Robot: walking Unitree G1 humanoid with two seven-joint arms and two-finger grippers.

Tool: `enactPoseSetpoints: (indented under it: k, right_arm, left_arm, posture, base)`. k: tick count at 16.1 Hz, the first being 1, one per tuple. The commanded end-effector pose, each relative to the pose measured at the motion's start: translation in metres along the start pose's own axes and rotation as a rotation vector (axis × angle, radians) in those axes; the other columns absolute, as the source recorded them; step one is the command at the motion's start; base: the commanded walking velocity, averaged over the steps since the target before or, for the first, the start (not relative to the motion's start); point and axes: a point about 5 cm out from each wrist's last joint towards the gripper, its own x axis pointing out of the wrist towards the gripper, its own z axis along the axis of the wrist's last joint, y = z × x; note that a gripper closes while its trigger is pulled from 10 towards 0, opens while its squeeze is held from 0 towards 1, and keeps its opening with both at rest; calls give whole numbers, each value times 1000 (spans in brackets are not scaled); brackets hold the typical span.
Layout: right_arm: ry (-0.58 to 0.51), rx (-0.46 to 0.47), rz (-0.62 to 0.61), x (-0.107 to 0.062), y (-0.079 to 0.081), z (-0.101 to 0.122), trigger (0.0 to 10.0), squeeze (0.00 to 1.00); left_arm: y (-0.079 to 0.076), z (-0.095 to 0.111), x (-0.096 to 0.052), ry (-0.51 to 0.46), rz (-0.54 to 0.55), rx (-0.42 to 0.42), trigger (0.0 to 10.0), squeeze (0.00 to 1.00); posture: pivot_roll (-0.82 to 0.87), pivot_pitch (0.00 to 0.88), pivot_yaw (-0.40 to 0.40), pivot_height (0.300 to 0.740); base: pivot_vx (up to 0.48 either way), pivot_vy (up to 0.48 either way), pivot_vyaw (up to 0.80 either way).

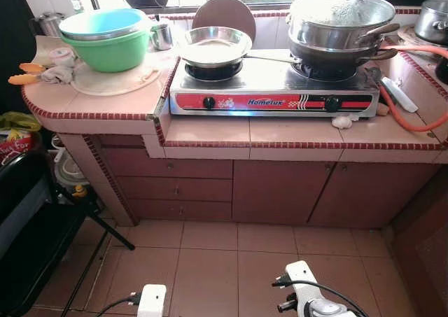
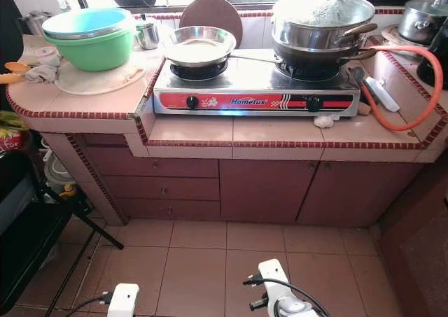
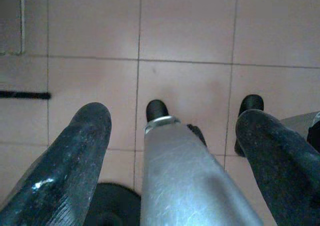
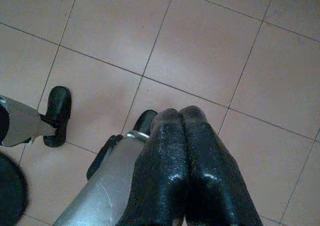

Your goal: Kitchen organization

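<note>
Steel pan (image 1: 213, 45) sits on the stove's (image 1: 273, 93) left burner, upper middle of the frame. My arms hang idle over floor tiles: left gripper (image 3: 172, 136) spread wide, right gripper (image 4: 180, 136) pressed closed, both empty.

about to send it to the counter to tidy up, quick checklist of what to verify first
1. Left gripper open, holding nothing: ok.
2. Right gripper shut, holding nothing; needs opening: not ok.
3. Floor up to the cabinets free of obstacles: ok.
4. Black chair close on the left: not ok.
5. Burners off under the pan and big pot: cannot tell.
6. Orange hose trailing over the counter: not ok.
</note>
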Motion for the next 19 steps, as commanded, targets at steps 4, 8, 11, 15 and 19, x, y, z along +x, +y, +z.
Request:
enactPoseSetpoints:
  k: [4,8,11,15,19]
  right_arm:
    - [46,-15,0,0,2,-12,10000,0]
    - [35,72,-14,0,0,-11,10000,0]
    - [-1,156,1,0,1,-1,10000,0]
    - [-38,216,50,1,8,5,10000,0]
    - [-66,269,66,1,9,10,10000,0]
  left_arm:
    - [8,-9,-1,20,23,-7,10000,0]
    - [8,-12,-2,26,22,-3,10000,0]
    - [8,-12,-2,23,19,13,10000,0]
    - [9,-10,-2,15,20,1,10000,0]
    - [11,-5,-2,-12,20,-78,10000,0]
  posture:
    - [-144,24,1,740]
    - [-135,29,-1,740]
    - [-135,26,3,740]
    - [-138,25,11,740]
    - [-139,26,12,740]
  base:
    - [0,0,0]
    - [0,0,0]
    - [0,0,0]
    - [0,0,0]
    - [0,0,0]
